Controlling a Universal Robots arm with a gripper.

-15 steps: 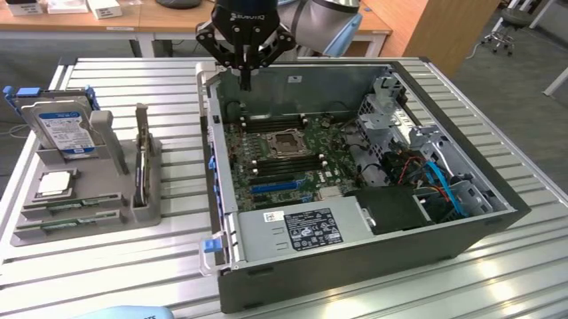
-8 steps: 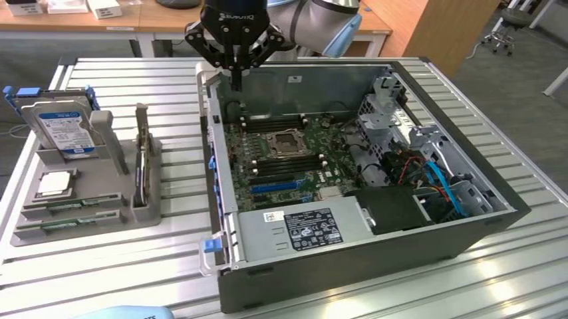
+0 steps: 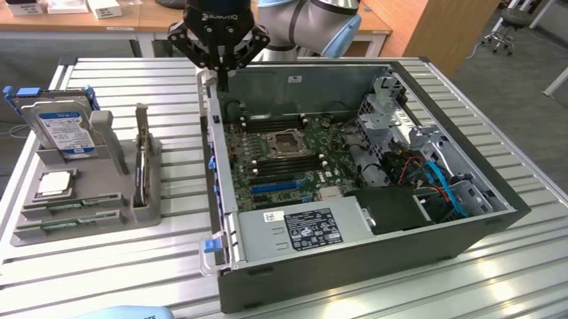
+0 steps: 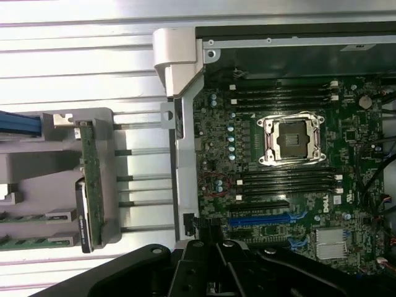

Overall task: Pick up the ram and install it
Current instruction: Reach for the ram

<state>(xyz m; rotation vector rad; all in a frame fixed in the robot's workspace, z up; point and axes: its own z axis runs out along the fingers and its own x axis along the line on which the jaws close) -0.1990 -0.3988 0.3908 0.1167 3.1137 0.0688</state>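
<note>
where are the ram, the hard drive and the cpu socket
ram (image 4: 93,167): wrist view, middle of its green board
hard drive (image 3: 64,129): exterior view, on its blue label
cpu socket (image 4: 292,141): wrist view, dark centre inside the metal frame

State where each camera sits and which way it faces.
Exterior view: raised off the table, looking down across the open computer case and the grey holder; the arm and its gripper show above the case's far wall.
Wrist view: on the wrist, looking straight down at the motherboard; the gripper's black body shows.
Shared: the empty processor socket, the motherboard, the holder.
</note>
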